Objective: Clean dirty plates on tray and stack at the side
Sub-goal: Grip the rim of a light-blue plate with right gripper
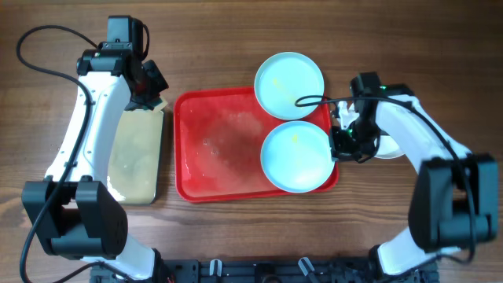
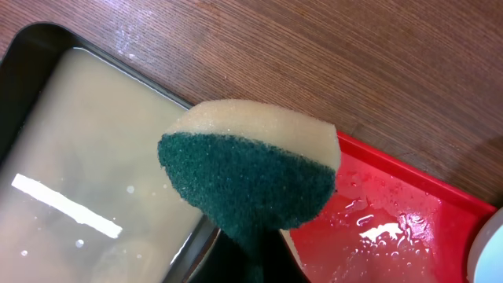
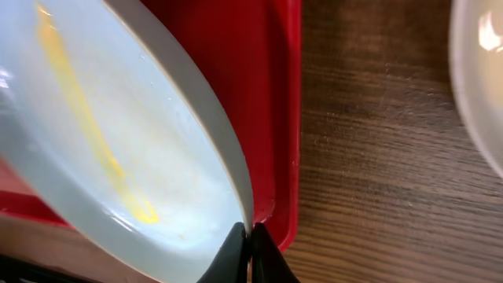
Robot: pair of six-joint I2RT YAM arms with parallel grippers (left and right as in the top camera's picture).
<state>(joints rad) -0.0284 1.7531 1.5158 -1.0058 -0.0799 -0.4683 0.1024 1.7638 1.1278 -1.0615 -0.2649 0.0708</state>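
**Sponge up on the left, plate rim nipped on the right**

Sponge (image 2: 251, 173) fills the left wrist view, dark green scouring face toward the lens and yellow foam behind it. The left gripper (image 1: 154, 93) pinches it from below, though the fingers show only as a dark shape at the bottom edge. It hangs over the seam where the small black-rimmed tray (image 2: 31, 47), filled with cloudy beige liquid, lies just beside the wet red tray (image 2: 409, 196).

The right gripper (image 3: 250, 236) has its fingertips pressed together on the rim of a pale blue plate (image 3: 118, 134), which carries a yellow streak. That plate sits in the red tray's near right corner, its gripped edge reaching the tray's right rim.

A second pale blue plate (image 1: 289, 84), with a faint yellow mark, lies at the tray's far right corner, partly past the rim and over the wooden counter (image 1: 236, 39).

Right of the tray, a white plate (image 3: 483, 71) sits on the counter, mostly hidden under the right arm in the overhead view.
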